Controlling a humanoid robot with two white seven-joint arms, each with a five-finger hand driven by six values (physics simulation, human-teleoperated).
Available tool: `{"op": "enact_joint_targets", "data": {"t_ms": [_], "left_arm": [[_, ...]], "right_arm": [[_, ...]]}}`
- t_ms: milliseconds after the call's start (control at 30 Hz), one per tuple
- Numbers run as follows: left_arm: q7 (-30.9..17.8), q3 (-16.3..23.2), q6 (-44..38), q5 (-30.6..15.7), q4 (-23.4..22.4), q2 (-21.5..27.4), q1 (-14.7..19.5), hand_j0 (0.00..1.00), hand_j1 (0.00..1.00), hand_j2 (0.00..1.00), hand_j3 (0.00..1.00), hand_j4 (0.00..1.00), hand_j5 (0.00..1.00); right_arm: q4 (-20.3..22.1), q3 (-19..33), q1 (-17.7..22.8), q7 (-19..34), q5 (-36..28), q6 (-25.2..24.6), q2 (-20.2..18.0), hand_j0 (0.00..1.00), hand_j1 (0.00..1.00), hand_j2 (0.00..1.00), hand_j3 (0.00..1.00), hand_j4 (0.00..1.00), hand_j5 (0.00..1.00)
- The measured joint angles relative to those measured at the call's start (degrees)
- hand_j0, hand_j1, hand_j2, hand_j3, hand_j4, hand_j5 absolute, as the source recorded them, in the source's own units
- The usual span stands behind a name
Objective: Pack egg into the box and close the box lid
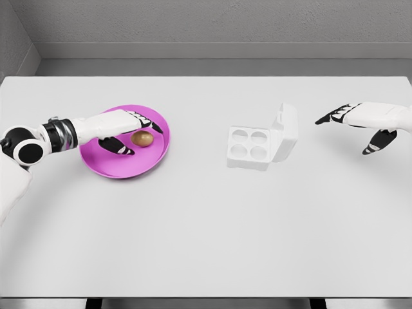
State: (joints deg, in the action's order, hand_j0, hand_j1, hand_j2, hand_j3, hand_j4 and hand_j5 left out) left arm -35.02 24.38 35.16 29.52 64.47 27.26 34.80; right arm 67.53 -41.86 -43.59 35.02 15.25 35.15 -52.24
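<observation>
A: Head view, near to far: left hand [129,132] over the magenta plate [103,164], thumb and fingers bracketing the brown egg [142,138], not yet clamped.

B: Why so?

A: Pre-grasp, I judge. Egg box [250,147] sits mid-table, lid propped open to receive. Right hand [360,125] hovers beyond, fingers relaxed, holding nothing.

Egg [142,138] on plate [106,166], left of box [250,149]

One egg [142,138], one pink plate [129,168], one open four-cup box [262,143], two hands.
</observation>
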Motion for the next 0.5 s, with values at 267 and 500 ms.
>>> {"op": "enact_joint_targets", "data": {"t_ms": [267, 500], "left_arm": [[0.0, 0.0, 0.0, -0.2, 0.1, 0.1, -0.3, 0.68, 0.68, 0.68, 0.68, 0.68, 0.68], [0.0, 0.0, 0.0, -0.3, 0.1, 0.2, -0.4, 0.57, 0.57, 0.57, 0.57, 0.57, 0.57]], "right_arm": [[0.2, -0.4, 0.0, 0.0, 0.0, 0.0, 0.0, 1.00, 1.00, 1.00, 1.00, 1.00, 1.00], [0.3, -0.6, 0.0, 0.0, 0.0, 0.0, -0.1, 1.00, 1.00, 1.00, 1.00, 1.00, 1.00]]}}
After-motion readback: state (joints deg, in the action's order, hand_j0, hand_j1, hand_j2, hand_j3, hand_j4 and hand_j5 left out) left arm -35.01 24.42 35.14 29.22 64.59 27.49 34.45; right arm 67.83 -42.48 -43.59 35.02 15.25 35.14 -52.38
